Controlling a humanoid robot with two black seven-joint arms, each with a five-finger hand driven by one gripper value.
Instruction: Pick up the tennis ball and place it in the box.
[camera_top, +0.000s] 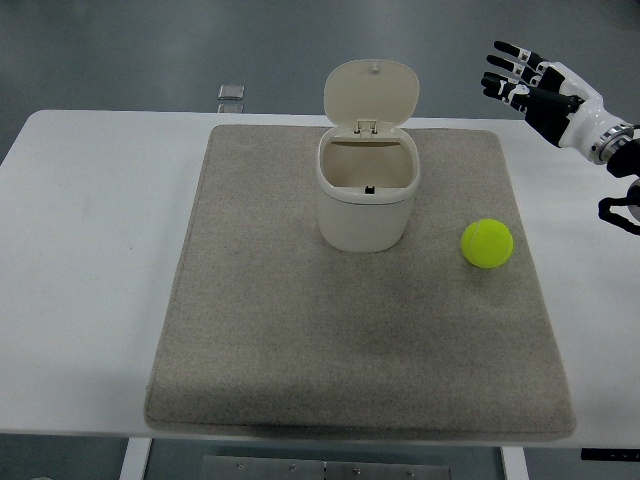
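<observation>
A yellow-green tennis ball (487, 243) lies on the grey mat (270, 340), right of centre. The box is a cream bin (367, 195) with its hinged lid (371, 92) flipped up and its mouth uncovered, standing at the mat's back middle. My right hand (530, 85) hovers high at the upper right, well above and behind the ball, with its fingers spread and nothing in them. The left arm does not show.
The mat covers most of the white table (90, 250). A small grey square object (231, 93) lies on the floor beyond the table's far edge. Bare table runs along the left of the mat.
</observation>
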